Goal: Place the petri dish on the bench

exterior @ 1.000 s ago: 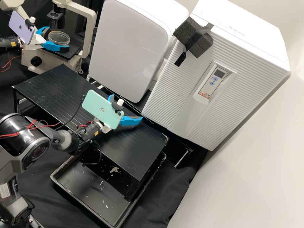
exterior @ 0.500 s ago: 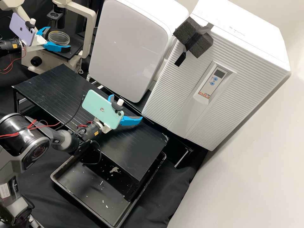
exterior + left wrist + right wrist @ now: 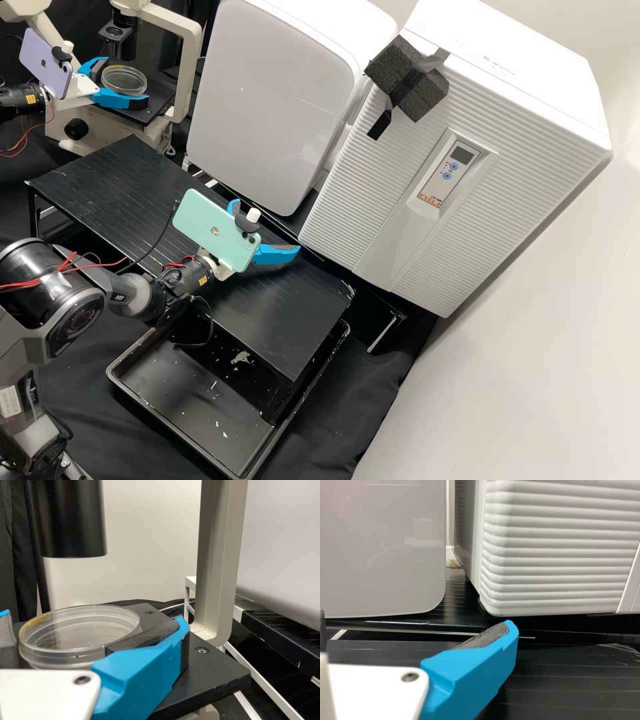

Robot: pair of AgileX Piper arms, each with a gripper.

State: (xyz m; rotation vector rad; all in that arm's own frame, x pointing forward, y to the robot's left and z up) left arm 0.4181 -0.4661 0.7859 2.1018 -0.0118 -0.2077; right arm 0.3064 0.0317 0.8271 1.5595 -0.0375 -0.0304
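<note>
At the grasping step, the clear, round plastic petri dish (image 3: 80, 630) is flanked by the blue-fingered left gripper (image 3: 124, 81), spread wide, seemingly unclamped; closure is needed. The right gripper (image 3: 266, 227) is spread too.

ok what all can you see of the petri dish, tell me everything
The petri dish is round, shallow and clear, plastic by its look, with stacked rims like a lid over a base and a yellowish streak along one edge. It looks level, at the black stage of the microscope, and has not been placed on the bench. The left gripper is around its sides; whether it grips the dish, or whether the stage bears it, I cannot tell.
</note>
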